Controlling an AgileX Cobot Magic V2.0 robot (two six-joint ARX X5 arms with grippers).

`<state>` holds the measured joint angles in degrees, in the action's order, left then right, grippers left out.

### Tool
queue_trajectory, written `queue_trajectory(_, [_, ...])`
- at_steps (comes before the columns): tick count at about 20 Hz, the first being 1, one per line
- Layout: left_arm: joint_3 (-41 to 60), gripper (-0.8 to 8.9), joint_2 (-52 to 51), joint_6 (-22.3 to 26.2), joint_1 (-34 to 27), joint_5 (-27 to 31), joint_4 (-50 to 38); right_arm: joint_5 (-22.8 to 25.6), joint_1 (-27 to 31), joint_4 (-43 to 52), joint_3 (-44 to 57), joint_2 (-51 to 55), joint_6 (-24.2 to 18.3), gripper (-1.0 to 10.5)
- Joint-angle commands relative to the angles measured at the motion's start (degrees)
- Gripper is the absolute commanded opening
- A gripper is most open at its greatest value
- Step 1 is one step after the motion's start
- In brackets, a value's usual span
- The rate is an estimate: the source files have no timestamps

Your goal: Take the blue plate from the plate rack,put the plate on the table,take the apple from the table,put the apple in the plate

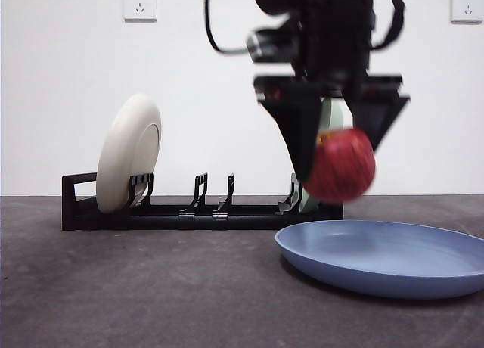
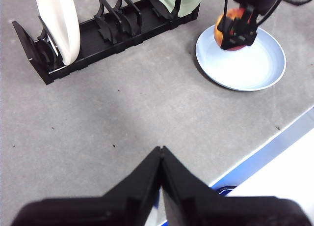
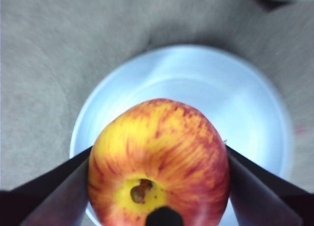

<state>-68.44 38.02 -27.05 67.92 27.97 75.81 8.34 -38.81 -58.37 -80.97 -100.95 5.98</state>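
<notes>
The blue plate (image 1: 386, 256) lies flat on the dark grey table (image 1: 136, 287) in front of the right end of the black plate rack (image 1: 197, 212). My right gripper (image 1: 340, 163) is shut on the red and yellow apple (image 1: 342, 165) and holds it in the air above the plate's left part. In the right wrist view the apple (image 3: 159, 162) sits between both jaws with the plate (image 3: 196, 83) under it. The left wrist view shows the plate (image 2: 245, 64), the apple (image 2: 230, 29) and the rack (image 2: 108, 34). My left gripper (image 2: 161, 155) is shut and empty, over bare table away from the rack.
A cream-white plate (image 1: 128, 151) stands upright in the rack's left slot. A pale green plate (image 1: 327, 121) stands in the right slot, mostly hidden behind the arm. The table's front edge with a blue strip (image 2: 274, 147) shows in the left wrist view.
</notes>
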Motion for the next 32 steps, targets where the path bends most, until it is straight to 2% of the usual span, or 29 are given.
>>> queue_trajectory(1, [0.35, -0.08, -0.2, 0.68, -0.17, 0.2, -0.17, -3.52, 1.27, 5.31, 6.01, 0.37, 0.15, -0.1])
queue_trajectory(6, [0.35, -0.08, -0.2, 1.62, -0.17, 0.39, -0.17, -5.22, 1.44, 15.85, 14.6, 0.37, 2.95, -0.1])
queue_trajectory(10, [0.35, -0.08, -0.2, 1.84, -0.17, 0.59, -0.17, -5.29, 1.44, 16.63, 16.35, 0.37, 3.06, -0.1])
queue_trajectory(13, [0.35, -0.08, -0.2, 2.16, -0.17, 0.59, -0.17, -5.03, 1.44, 16.63, 16.35, 0.37, 3.76, 0.4])
queue_trajectory(14, [0.35, -0.08, -0.2, 2.19, -0.17, 0.57, -0.17, -4.72, 1.44, 16.55, 16.35, 0.37, 3.96, 1.1])
queue_trajectory(18, [0.35, -0.08, -0.2, 2.19, -0.17, 0.57, -0.17, -2.99, 1.42, 15.45, 16.33, 0.37, 4.35, 5.7])
queue_trajectory(19, [0.35, -0.08, -0.2, 2.19, -0.17, 0.57, -0.17, -1.97, 1.42, 15.02, 16.31, 0.46, 4.35, 6.0])
queue_trajectory(22, [0.35, -0.08, -0.2, 2.16, -0.17, 0.57, -0.17, 0.98, 1.42, 13.57, 16.22, 2.89, 3.96, 6.0])
queue_trajectory(24, [0.35, -0.08, -0.2, 2.14, -0.17, 0.55, -0.17, 1.07, 1.42, 12.02, 15.72, 7.45, 4.0, 6.0])
queue_trajectory(32, [0.35, -0.08, -0.15, 2.12, -0.17, 0.55, -0.17, 1.09, 1.25, -0.66, 6.8, 34.58, 4.48, 5.9])
